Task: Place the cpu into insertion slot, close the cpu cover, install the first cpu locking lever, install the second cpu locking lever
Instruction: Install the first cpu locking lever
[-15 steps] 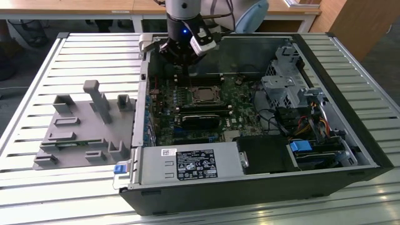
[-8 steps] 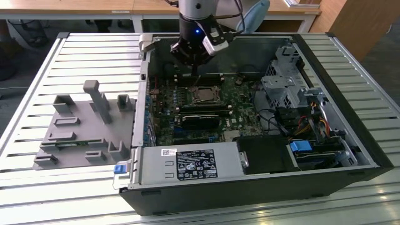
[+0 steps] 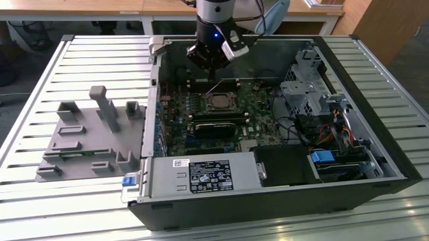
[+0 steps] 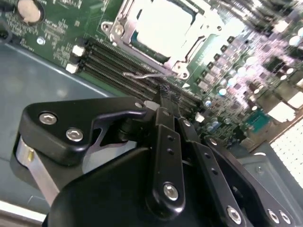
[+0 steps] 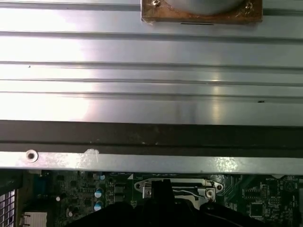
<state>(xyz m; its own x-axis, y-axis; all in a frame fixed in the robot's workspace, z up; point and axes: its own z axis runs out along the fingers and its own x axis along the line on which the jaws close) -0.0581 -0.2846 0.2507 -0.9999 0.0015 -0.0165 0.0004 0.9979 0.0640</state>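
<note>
The cpu [image 4: 163, 21] lies in the insertion slot [image 3: 220, 103] on the green board, its silvery top showing. The cpu cover [image 4: 142, 51], a silver frame, lies flat down around it. A thin wire locking lever [image 4: 141, 74] slants up from the socket's corner, over the memory slots. My gripper [image 4: 163, 91] is shut, its black fingers pressed together with the tips right at that lever; I cannot tell if they touch it. In the exterior view the gripper [image 3: 213, 79] hangs inside the open case, just behind the socket. The first wrist view shows the gripper [image 5: 161, 188] in front of the socket.
The open computer case [image 3: 375, 150] lies on a slatted metal table [image 3: 100, 55]. A black module [image 3: 218, 123] sits just in front of the socket. A silver drive cage [image 3: 305, 95] and cables are on the exterior view's right, and a power supply [image 3: 201, 175] at the front. A grey fixture tray [image 3: 87, 135] lies on the left.
</note>
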